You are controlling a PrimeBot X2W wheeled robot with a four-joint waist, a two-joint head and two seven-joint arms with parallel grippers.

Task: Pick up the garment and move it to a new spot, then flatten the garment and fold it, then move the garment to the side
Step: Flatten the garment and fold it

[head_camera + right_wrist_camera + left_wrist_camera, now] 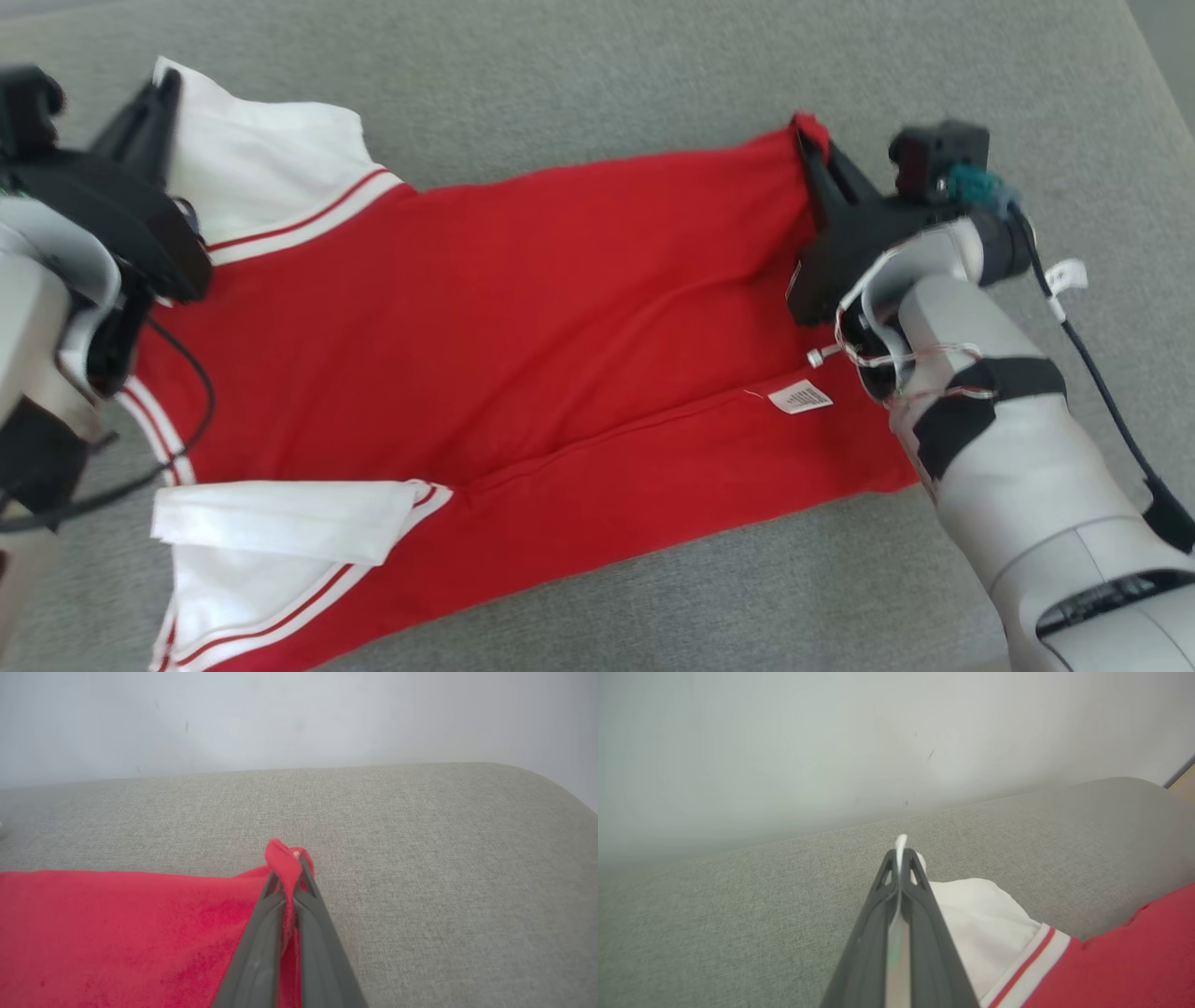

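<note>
The red shirt (523, 308) lies spread and roughly flat, with grey upholstery (653, 75) under it and showing past every edge. A long crease runs down the shirt's body, and its lower white sleeve (280, 523), as the head view has it, is doubled over on itself. Judged risks: each hold takes only a thin pinch of cloth at the shirt's margin, so a lift or an outward pull could draw fabric out of one grip and drop that end. Uneven travel of the two arms would skew the shirt and deepen the crease. The doubled sleeve would be trapped inside any fold made before it is smoothed. The left gripper (901, 851) sits at the shirt's upper white sleeve (271, 168), fingers pressed together on the sleeve's edge, a sliver of white cloth standing past the tips. The right gripper (292, 858) sits at the shirt's hem corner on the same edge, clamped on a bunched nub of red fabric. A care label (800, 396) shows on the shirt near that hem.
</note>
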